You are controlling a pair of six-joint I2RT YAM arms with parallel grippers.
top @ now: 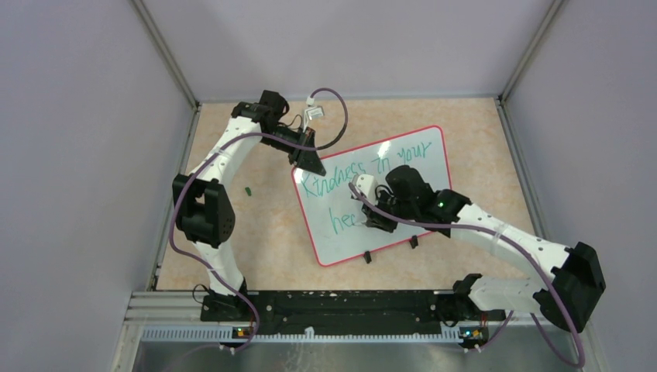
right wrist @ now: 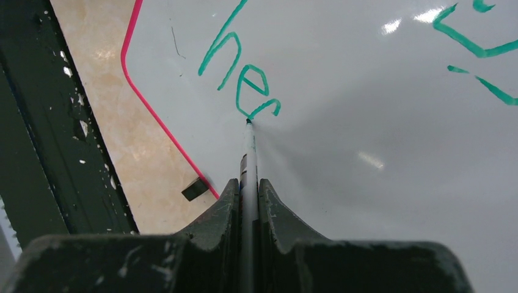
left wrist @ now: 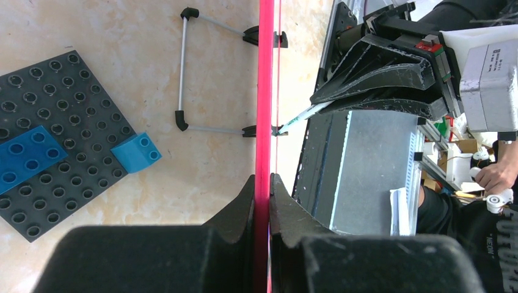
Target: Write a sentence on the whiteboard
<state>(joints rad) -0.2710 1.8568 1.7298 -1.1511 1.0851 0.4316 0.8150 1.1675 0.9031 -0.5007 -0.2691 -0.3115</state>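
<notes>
- Left gripper: the jaws are almost fully closed and pinch the thin red-pink rim of the whiteboard at its far-left corner. The hold is narrow and on one corner only. If writing pressure turns the board about this pinch, the rim may slide out of the jaws.
- Dark grey baseplate with blue bricks: visible in the left wrist view beside the rim, but not from above. It probably sits beneath the board. A board propped over it could rock under a heavy stroke.
- Whiteboard: it is propped at a tilt, diagonally over the middle of the table, with two black clips on its near edge. Any shift of the board would skew the baseline of the second line.
- Sentence: the upper line reads "Kindness in your". The lower line shows "he" and the start of the next letter. The rest of the word is judged not yet written. The right forearm overhangs the upper line, so a low wrist could smear the teal ink.
- Marker: the tip touches the board at the end of the last stroke. Too much downward force could bend the tip or push the board. Too little would leave gaps in the line.
- Right gripper: the jaws are closed tightly on the marker barrel. If the barrel creeps or twists in this grip, the letters would drift in height and slant.
</notes>
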